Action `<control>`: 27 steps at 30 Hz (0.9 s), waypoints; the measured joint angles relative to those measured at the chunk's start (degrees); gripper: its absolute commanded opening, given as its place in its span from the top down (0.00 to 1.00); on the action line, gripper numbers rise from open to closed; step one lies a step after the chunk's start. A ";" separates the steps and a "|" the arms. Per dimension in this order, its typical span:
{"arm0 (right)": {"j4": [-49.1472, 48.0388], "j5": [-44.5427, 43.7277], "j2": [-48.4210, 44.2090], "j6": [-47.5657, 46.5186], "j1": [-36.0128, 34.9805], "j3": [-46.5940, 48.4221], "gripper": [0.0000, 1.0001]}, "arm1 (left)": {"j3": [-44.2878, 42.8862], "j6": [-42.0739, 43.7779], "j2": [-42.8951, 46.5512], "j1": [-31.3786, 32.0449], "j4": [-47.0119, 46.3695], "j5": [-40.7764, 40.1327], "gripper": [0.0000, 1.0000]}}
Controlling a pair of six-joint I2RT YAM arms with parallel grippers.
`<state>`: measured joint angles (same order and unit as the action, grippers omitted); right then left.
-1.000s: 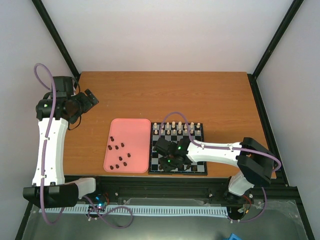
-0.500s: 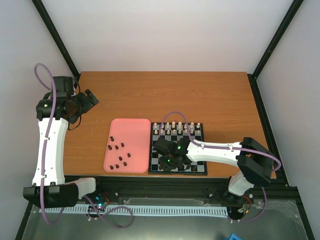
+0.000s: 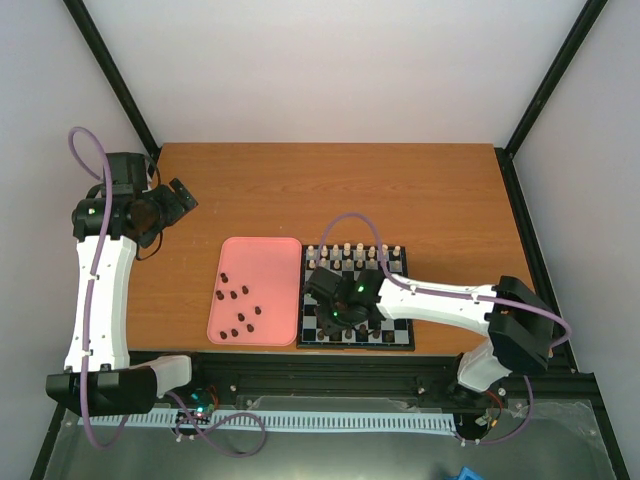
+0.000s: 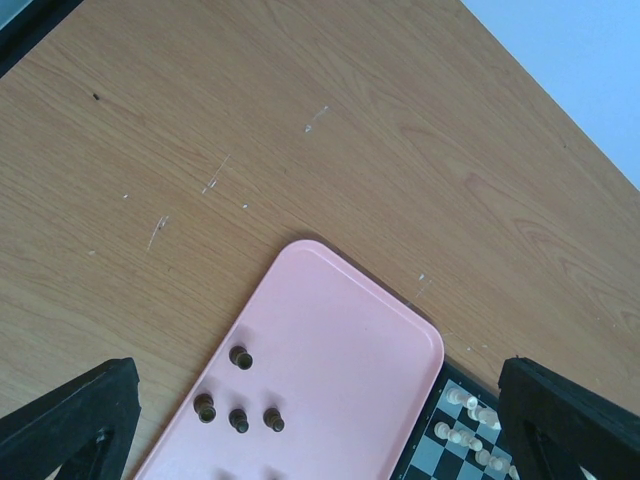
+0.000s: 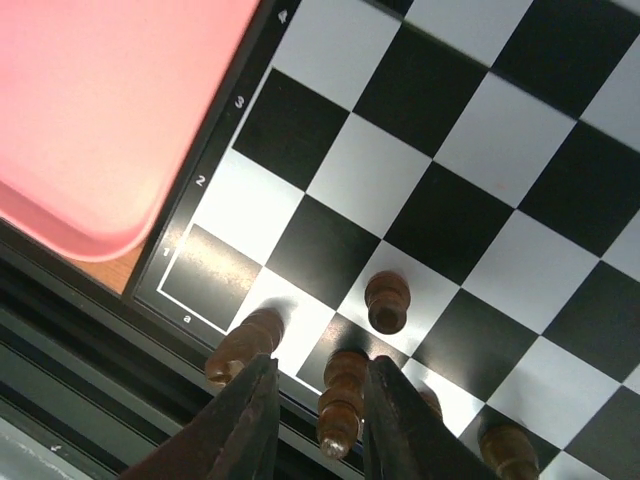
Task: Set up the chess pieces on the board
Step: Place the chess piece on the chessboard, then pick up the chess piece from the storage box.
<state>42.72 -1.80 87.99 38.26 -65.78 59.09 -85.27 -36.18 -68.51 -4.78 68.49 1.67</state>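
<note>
The board [image 3: 357,347] lies right of the pink tray [image 3: 255,262]. Several dark chess pieces [image 3: 235,295] stand on the tray, seen in the left wrist view too [image 4: 240,357]. My right gripper [image 3: 335,318] hangs over the board's near left corner. In the right wrist view it [image 5: 322,365] is open a little. A dark piece [image 5: 340,400] stands upright between the fingers on the first row, with a gap on its left side. Other dark pieces [image 5: 387,300] [image 5: 247,345] stand beside it. My left gripper [image 3: 183,193] is open wide and empty, up at the far left.
Cream-white pieces [image 3: 347,250] line the board's far rows. The tray's corner [image 5: 100,100] lies just left of the board's rim [image 5: 215,140]. Bare wooden table [image 4: 300,120] stretches behind the tray. Black frame rails run along the table's near edge.
The right gripper's fingers have parted slightly around the piece on the first row, and the right arm has shifted a little. The left arm has not moved.
</note>
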 measured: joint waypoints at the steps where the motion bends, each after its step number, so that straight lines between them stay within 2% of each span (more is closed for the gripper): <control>1: 0.52 -0.42 -0.24 0.11 0.00 0.50 0.68 | 0.00 -0.02 0.00 0.00 0.00 0.04 0.00; 4: 2.10 -1.53 -0.96 0.26 0.00 2.16 0.55 | 0.00 0.00 0.00 0.00 0.00 0.11 0.00; 11: 5.81 -2.95 0.72 -1.31 -0.04 10.60 0.40 | 0.00 0.00 0.00 0.00 -0.02 0.35 0.00; 17: 6.36 -2.23 9.79 -4.85 -0.07 23.19 0.38 | 0.00 0.00 0.00 0.00 -0.07 0.59 0.00; 27: 6.88 2.91 31.71 -9.55 -0.11 43.63 0.41 | -0.02 0.02 0.00 0.00 -0.37 1.62 0.00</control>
<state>49.60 1.10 119.70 28.71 -65.89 102.72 -85.30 -36.16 -68.51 -4.78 68.12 3.29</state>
